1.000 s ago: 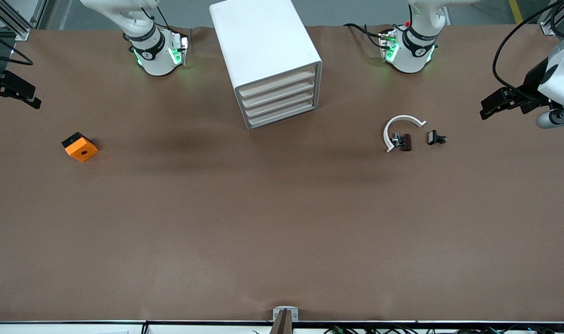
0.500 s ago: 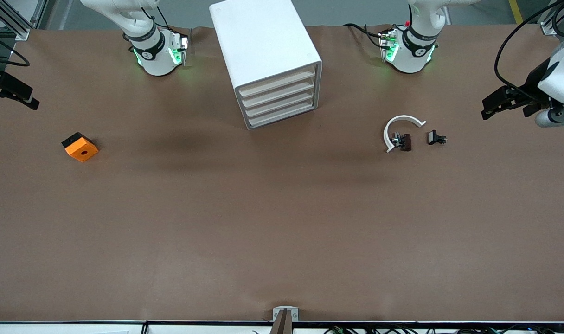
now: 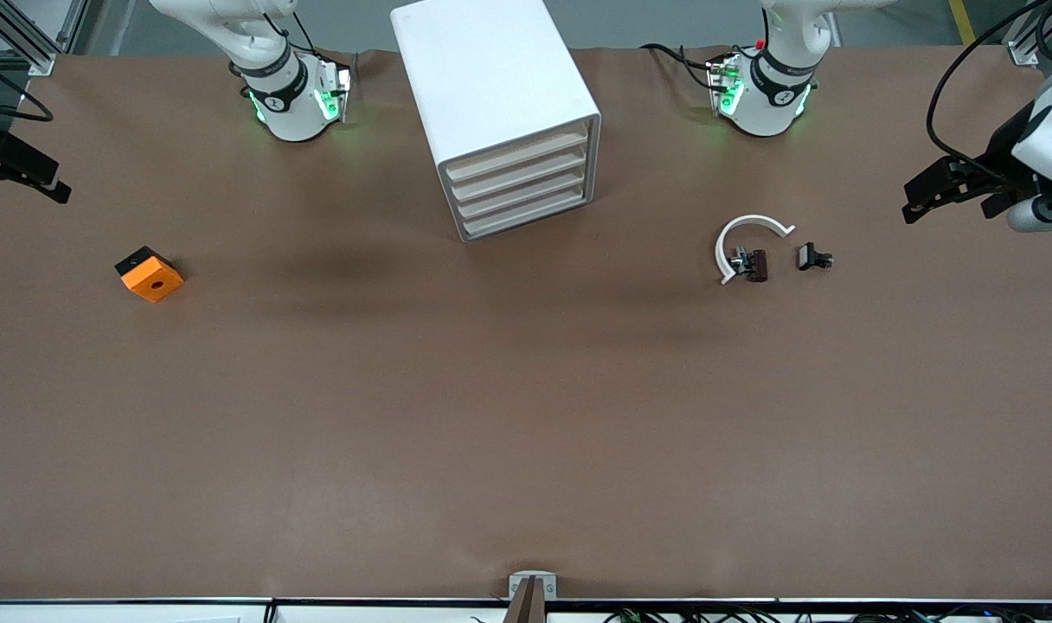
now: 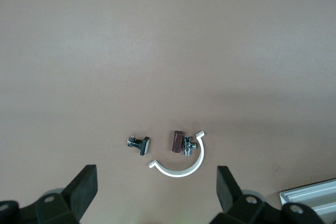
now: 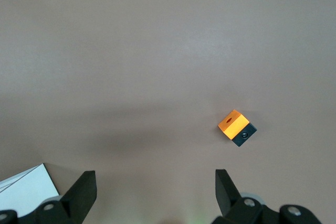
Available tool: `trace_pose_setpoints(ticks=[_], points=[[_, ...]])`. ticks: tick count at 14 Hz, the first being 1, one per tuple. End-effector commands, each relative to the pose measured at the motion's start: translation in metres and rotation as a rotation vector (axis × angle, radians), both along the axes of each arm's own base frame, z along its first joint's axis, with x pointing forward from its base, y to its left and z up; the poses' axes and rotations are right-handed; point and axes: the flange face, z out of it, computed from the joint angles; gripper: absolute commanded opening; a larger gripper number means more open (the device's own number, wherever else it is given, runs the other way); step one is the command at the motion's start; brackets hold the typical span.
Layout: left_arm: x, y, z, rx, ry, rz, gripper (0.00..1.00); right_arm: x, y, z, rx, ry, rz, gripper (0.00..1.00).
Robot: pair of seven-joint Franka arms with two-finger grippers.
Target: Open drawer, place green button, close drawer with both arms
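The white cabinet (image 3: pixel 491 78) stands between the two arm bases. All four of its drawers are shut, including the lowest drawer (image 3: pixel 526 215). No green-capped button shows in any view. My left gripper (image 3: pixel 911 201) hangs open and empty over the table edge at the left arm's end; in the left wrist view (image 4: pixel 156 182) its fingers stand wide apart above the table. My right gripper (image 3: pixel 60 186) hangs open and empty at the right arm's end; the right wrist view (image 5: pixel 155 182) shows its fingers spread wide.
A white C-shaped ring (image 3: pixel 751 227), a brown clip (image 3: pixel 755 265) and a black clip (image 3: pixel 811 257) lie toward the left arm's end, and also show in the left wrist view (image 4: pixel 178 167). An orange block with a hole (image 3: pixel 150 274) lies toward the right arm's end.
The left gripper has drifted outward toward the table's edge and slightly up in the view. The right gripper has shifted a little outward too. Nothing on the table has moved.
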Motion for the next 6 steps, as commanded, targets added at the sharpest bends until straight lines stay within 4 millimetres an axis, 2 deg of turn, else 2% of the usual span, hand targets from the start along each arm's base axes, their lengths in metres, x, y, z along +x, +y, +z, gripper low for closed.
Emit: trace_pose_setpoints(ticks=[1,6], points=[[0.0,0.003,0.011,-0.003,-0.021,-0.003,1.0,-0.009,-0.001,0.004,0.016,-0.013,-0.014,1.0],[0.01,0.002,0.008,-0.005,-0.015,-0.008,1.0,-0.008,-0.004,0.004,0.015,-0.017,-0.017,1.0]])
